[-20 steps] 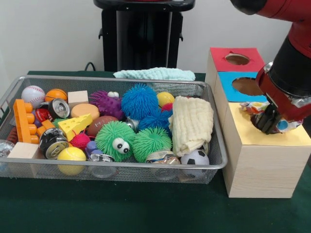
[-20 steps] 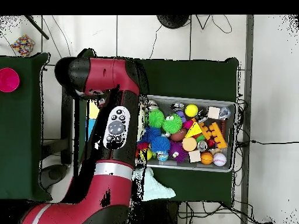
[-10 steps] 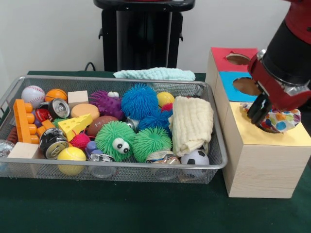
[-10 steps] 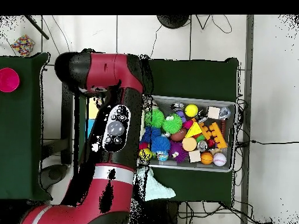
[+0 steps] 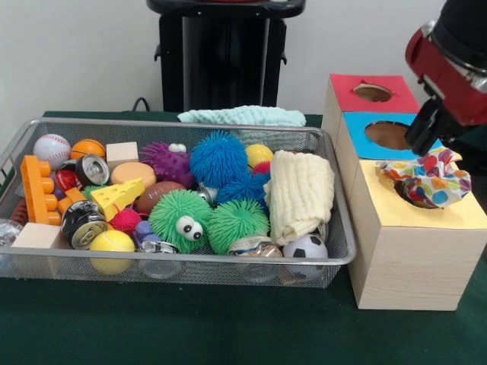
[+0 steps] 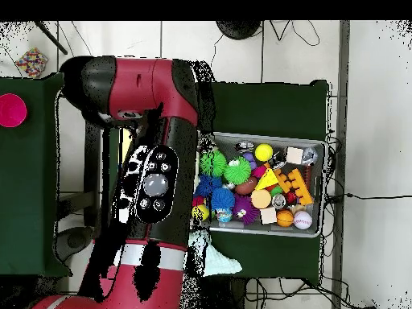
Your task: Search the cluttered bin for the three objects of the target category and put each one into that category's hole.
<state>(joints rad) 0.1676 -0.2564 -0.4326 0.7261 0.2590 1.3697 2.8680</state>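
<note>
Moved: gripper (image 5: 428, 131) has come up and back off the polka-dot cloth (image 5: 428, 176) since a sec ago; the cloth, then pinched under it, now sits alone.
Front, jaws: you see dark tips above the blue section (image 5: 365, 137), nothing between them; open or closed, can't tell.
Front, target: the cloth is stuffed part-way into the yellow section's hole (image 5: 411, 194), bulk bunched above the rim, so not fully dropped.
Front, done: one cloth item about delivered, I'd say; may need a push.
Front, left: cream towel (image 5: 302, 192) lies at the right end of the wire bin (image 5: 190, 262), among puffer balls and cans; mint cloth (image 5: 242, 115) lies on the table just beyond the bin's far rim. Prob. those two remain.
Overhead, arm: red arm (image 6: 149, 173) covers the box and holes; you get no view of the gripper or polka-dot cloth.
Overhead, extra: shows bin layout from above and the mint cloth beside the bin; the arm hides the towel's end.
</note>
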